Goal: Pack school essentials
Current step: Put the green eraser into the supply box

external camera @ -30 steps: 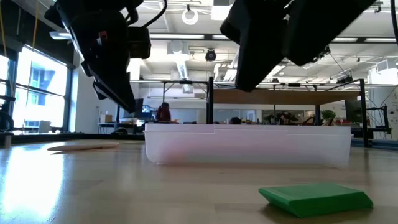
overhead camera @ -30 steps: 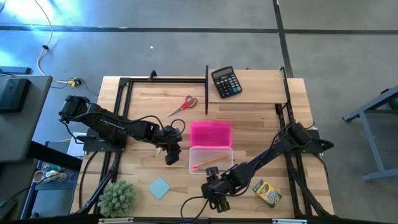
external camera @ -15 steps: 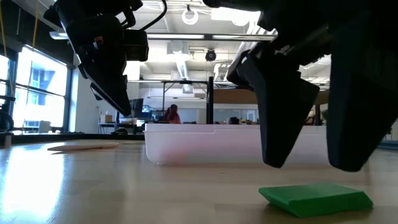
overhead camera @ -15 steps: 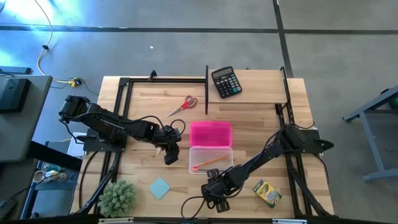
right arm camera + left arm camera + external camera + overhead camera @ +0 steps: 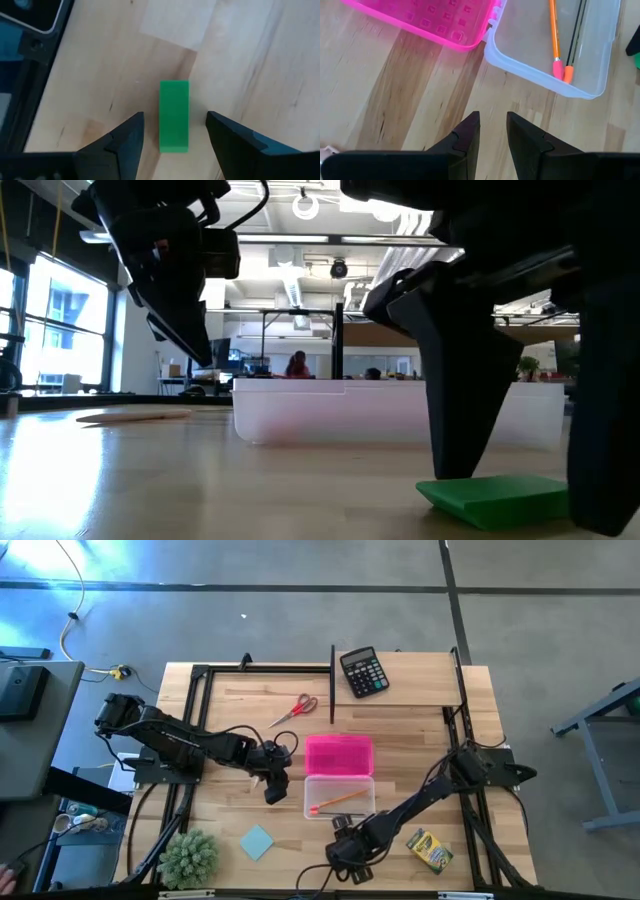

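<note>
Wooden table (image 5: 420,690), as you see it from above: black calculator (image 5: 363,671) at the far edge, red-handled scissors (image 5: 294,709) left of it, pink lid (image 5: 339,754) and clear case (image 5: 339,796) mid-table holding an orange pencil (image 5: 335,801). Near edge: fuzzy green plant (image 5: 189,856), light blue square notepad (image 5: 257,841), yellow-green crayon box (image 5: 429,850).

Left gripper (image 5: 492,131): fingers a narrow gap apart, empty, beside your case.

Right gripper (image 5: 174,127): fingers spread, straddling the green eraser (image 5: 174,116) lying flat near the front edge, not pinching it.
</note>
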You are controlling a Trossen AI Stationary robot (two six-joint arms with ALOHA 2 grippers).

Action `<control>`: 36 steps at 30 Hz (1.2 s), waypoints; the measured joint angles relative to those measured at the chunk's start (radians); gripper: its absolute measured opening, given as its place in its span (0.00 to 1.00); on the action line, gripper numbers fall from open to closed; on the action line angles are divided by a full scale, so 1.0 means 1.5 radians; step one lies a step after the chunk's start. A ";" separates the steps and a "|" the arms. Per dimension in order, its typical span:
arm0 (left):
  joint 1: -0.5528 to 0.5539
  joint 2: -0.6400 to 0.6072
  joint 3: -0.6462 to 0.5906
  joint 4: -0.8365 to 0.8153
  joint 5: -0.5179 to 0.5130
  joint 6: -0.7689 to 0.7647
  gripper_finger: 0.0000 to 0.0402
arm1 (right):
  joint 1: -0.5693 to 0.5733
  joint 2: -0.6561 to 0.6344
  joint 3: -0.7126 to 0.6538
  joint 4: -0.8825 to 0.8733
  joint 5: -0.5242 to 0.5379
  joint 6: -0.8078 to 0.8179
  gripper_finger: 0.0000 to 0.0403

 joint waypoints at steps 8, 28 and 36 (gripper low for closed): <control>0.000 0.000 0.000 0.003 0.000 -0.008 0.21 | 0.012 0.003 0.001 -0.031 0.047 0.000 0.47; 0.000 0.000 0.000 -0.002 0.005 -0.011 0.21 | 0.023 0.022 -0.001 -0.054 0.046 -0.006 0.30; 0.000 0.000 0.000 -0.002 0.005 -0.011 0.21 | 0.022 0.022 -0.001 -0.053 0.047 -0.001 0.27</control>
